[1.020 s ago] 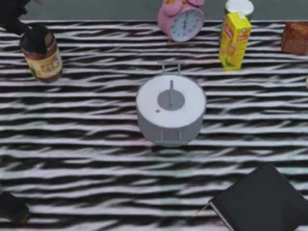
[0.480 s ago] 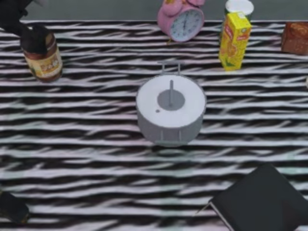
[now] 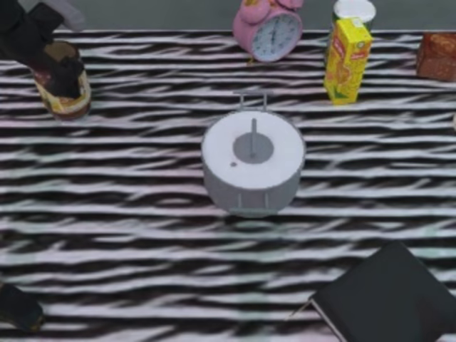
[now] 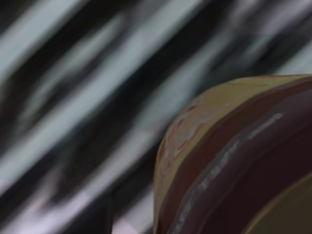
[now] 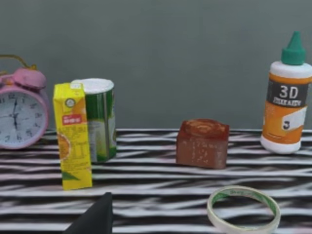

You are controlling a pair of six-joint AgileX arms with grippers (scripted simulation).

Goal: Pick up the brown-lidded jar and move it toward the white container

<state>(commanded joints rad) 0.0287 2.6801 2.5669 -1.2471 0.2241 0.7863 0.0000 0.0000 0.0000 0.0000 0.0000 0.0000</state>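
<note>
The brown-lidded jar (image 3: 69, 105) stands upright at the far left of the striped table; only its yellow-orange label and part of its rim show in the top view. My left gripper (image 3: 57, 68) has come down over the lid, open, its dark fingers (image 3: 68, 80) straddling the jar's top. The left wrist view shows at its lower right the jar's (image 4: 234, 161) label, red band and dark lid edge, very close. The white container (image 3: 253, 178), a squat drum with a grey disc and pin, sits mid-table, well right of the jar. A dark finger of my right gripper shows at the lower left of the right wrist view.
Along the back edge stand a pink alarm clock (image 3: 269, 30), a yellow juice carton (image 3: 347, 60), a green can (image 3: 354, 10) and a brown block (image 3: 436, 55). A flat black object (image 3: 392, 299) lies front right. The right wrist view adds a glue bottle (image 5: 287, 102) and a tape roll (image 5: 243, 208).
My left gripper has moved from the table's far-left corner down and right over the jar's lid, which it now covers. The jar and the white container have stayed put.
</note>
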